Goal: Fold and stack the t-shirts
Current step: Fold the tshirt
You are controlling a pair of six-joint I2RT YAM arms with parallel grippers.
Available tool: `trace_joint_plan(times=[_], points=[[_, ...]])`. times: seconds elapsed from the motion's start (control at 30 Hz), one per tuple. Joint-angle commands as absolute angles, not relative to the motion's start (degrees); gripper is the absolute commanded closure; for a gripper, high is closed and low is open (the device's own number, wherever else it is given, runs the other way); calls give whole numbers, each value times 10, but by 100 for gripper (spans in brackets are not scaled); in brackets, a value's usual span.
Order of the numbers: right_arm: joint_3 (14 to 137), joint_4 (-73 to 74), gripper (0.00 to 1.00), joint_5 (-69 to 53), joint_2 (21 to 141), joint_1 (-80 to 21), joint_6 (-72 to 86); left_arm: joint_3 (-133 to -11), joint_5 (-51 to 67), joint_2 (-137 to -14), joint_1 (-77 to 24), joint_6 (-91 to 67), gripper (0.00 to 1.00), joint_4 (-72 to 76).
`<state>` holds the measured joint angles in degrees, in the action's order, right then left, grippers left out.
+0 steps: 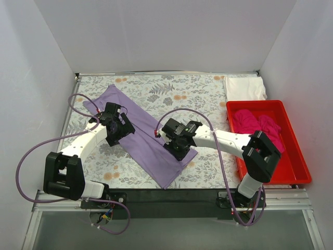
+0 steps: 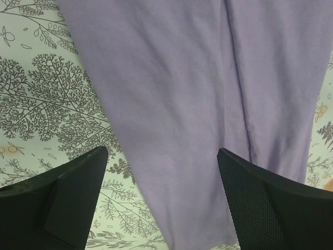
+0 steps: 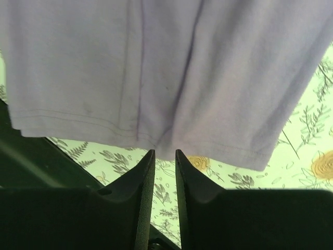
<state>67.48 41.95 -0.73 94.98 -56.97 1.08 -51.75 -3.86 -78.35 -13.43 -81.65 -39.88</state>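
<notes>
The lavender t-shirt (image 1: 151, 140) lies folded into a long diagonal strip on the floral tablecloth. My left gripper (image 1: 120, 133) hangs over its upper half, jaws wide open. In the left wrist view the fabric (image 2: 197, 94) fills the gap between the fingers of my left gripper (image 2: 162, 156). My right gripper (image 1: 178, 148) is over the strip's lower end. Its jaws stand slightly open at the hem (image 3: 171, 67), and the shirt's edge shows between the tips of my right gripper (image 3: 165, 152). The magenta t-shirt (image 1: 257, 125) lies crumpled in the red bin. The white t-shirt (image 1: 244, 87) lies folded at the back right.
The red bin (image 1: 299, 172) stands along the table's right side. The tablecloth (image 1: 171, 91) covers the table. White walls close the back and both sides. The dark front rail (image 1: 171, 195) runs along the near edge, close to the shirt's lower corner.
</notes>
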Motion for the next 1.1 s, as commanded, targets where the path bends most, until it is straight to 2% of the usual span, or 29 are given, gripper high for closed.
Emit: trace_joint_plan(times=[0.0, 0.3, 0.63, 1.07], points=[[708, 407, 74, -18, 976, -583, 2, -528, -41, -781, -140, -809, 20, -407], [722, 391, 74, 25, 1034, -591, -20, -533, -41, -784, -142, -803, 20, -413], [725, 388, 74, 87, 1036, -592, -13, -532, -45, -774, -142, -801, 20, -417], [704, 380, 74, 102, 1048, -592, -11, -527, -44, -772, -142, -799, 20, -417]])
